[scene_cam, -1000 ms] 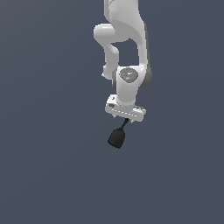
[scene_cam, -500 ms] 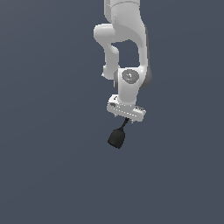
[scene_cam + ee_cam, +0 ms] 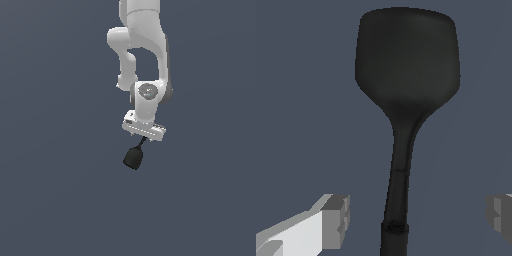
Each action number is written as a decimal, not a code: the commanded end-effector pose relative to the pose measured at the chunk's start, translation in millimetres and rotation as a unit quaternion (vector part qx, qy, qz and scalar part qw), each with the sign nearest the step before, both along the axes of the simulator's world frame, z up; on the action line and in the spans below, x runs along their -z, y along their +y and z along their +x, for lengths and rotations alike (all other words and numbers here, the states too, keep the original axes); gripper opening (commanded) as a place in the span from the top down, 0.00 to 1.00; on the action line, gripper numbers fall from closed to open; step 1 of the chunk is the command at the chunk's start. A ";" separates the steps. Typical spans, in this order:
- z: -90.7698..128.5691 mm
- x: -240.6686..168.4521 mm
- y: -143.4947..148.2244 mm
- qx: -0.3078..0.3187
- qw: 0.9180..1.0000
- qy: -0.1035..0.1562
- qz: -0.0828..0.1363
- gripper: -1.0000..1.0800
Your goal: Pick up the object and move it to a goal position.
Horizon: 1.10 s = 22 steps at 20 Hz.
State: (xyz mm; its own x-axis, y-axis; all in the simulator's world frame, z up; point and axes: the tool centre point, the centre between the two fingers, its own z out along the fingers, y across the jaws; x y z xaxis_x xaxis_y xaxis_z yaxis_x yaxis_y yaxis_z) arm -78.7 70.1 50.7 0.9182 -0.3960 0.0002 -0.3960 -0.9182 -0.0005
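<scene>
The object (image 3: 133,157) lies under the gripper (image 3: 143,136). The fingers (image 3: 336,220) look spread apart, not squeezing the stem. It isn't held.

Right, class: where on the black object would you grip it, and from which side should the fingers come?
Grip the black object on its thin stem, above the bulbous body. In the wrist view the gripper already straddles it, one finger either side, so close across the stem.

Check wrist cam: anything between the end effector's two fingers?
Yes. In the wrist view the black object's thin stem runs between the end effector's fingers, with bare gaps either side; neither finger touches it.
</scene>
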 end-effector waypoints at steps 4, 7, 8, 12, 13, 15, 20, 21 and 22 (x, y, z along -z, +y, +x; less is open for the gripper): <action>-1.1 24.4 -0.1 0.001 1.000 0.000 0.000 0.04; -0.8 31.5 0.2 0.001 1.000 0.000 0.000 0.04; -0.6 32.7 -0.1 0.001 1.000 0.000 0.000 0.04; -0.5 33.7 0.0 0.001 1.000 0.000 0.000 1.00; -0.5 33.7 0.0 0.001 1.000 0.000 0.000 1.00; -0.5 33.7 0.0 0.001 1.000 0.000 0.000 1.00; -0.5 33.7 0.0 0.001 1.000 0.000 0.000 1.00; -0.4 33.3 0.9 0.001 1.000 0.000 0.000 1.00; -0.6 33.2 1.2 0.001 1.000 0.000 0.000 1.00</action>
